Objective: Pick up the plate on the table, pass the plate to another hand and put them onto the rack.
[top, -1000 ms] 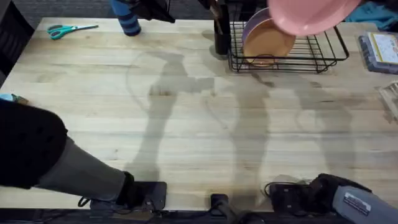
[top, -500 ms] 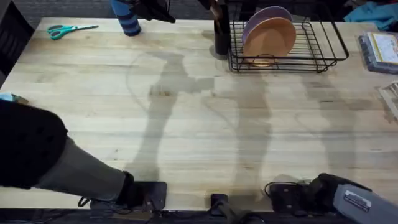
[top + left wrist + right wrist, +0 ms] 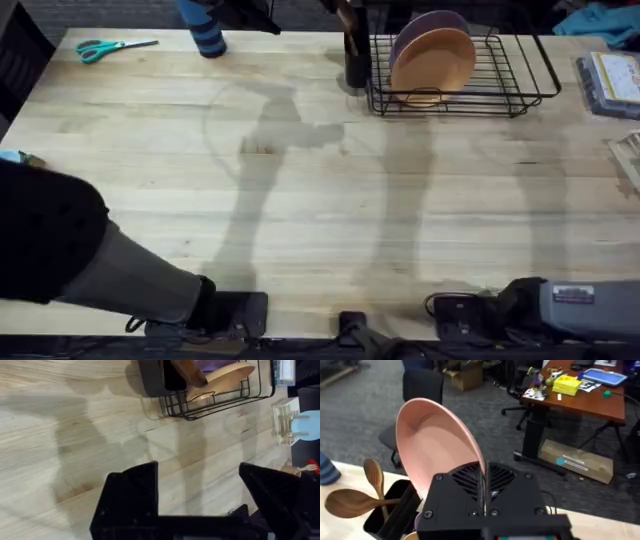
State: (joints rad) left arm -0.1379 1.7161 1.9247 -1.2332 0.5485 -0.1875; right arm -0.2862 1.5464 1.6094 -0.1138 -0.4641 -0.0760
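My left arm (image 3: 70, 250) showed a black textured shell running into a grey sleeve, with a black base and thin cable at the table edge. My left gripper (image 3: 200, 495) had two blocky matte black fingers on a black crossbar. My right arm (image 3: 585, 310) was grey with a small white label, black joint; my right gripper (image 3: 484, 491) was a black housing with ribbed vents and small screws.

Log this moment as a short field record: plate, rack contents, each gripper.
plate: the plate held on edge in the right gripper, above the rack area
rack: the rack at the table's far side, holding an orange plate and a purple plate upright
left gripper: left gripper open, empty, over bare table
handover: done; placing not yet done
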